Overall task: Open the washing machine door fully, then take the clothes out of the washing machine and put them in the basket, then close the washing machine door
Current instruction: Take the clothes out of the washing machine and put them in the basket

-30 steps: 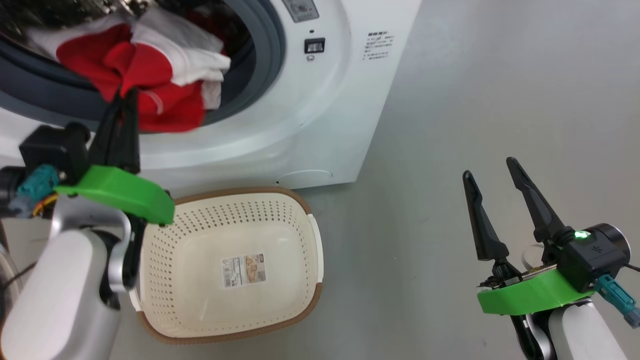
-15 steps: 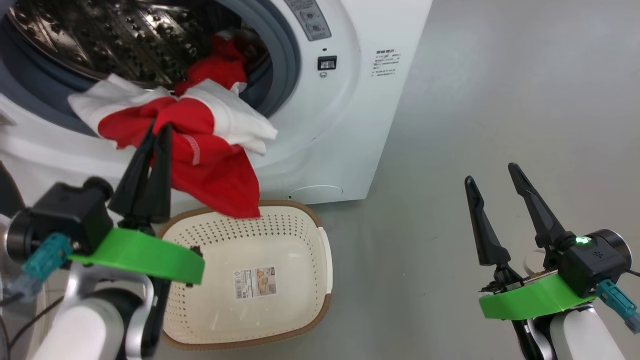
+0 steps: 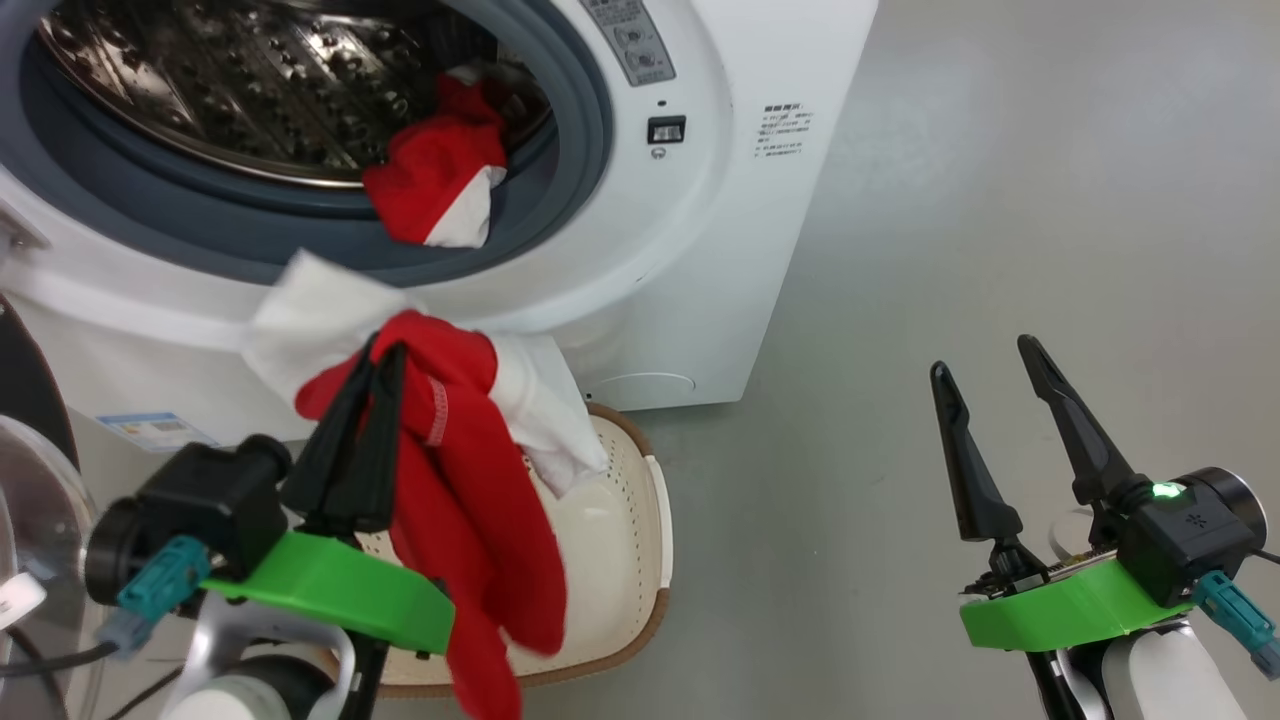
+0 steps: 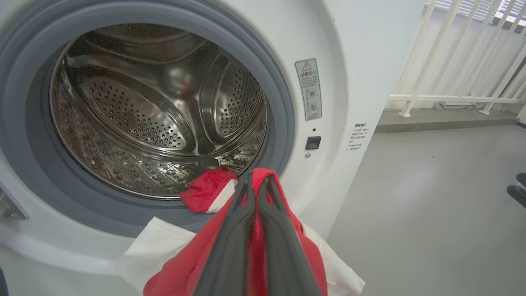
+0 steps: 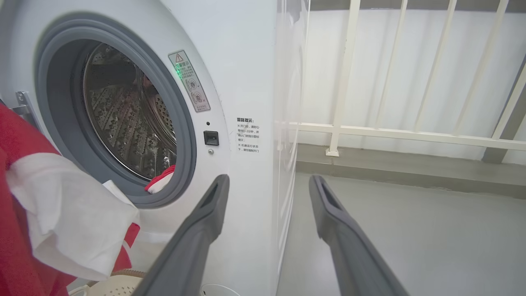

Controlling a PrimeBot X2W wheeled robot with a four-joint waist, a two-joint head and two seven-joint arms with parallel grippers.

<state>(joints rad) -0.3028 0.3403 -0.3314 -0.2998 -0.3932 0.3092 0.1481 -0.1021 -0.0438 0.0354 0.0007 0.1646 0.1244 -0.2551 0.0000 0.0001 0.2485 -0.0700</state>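
My left gripper point(image 3: 385, 350) is shut on a red and white garment of the clothes point(image 3: 480, 500), which hangs from it over the near left part of the cream basket point(image 3: 650, 520). The left wrist view shows the shut left gripper point(image 4: 258, 179) with that garment point(image 4: 181, 271) draped around it. A second red and white garment point(image 3: 435, 180) lies over the grey ring at the mouth of the washing machine point(image 3: 720, 250). The washing machine door point(image 3: 30, 400) stands open at the far left. Over bare floor to the right, my right gripper point(image 3: 983, 358) is open and holds nothing.
The basket stands on the grey floor point(image 3: 1000, 200) right in front of the machine. The steel drum point(image 4: 156, 115) holds nothing else that I can see. A white railing point(image 5: 370, 131) runs behind the machine. There is open floor to the right of the machine.
My left gripper has drawn the red and white garment out of the drum mouth and down over the basket. A second garment now shows at the ring. The right gripper has stayed put.
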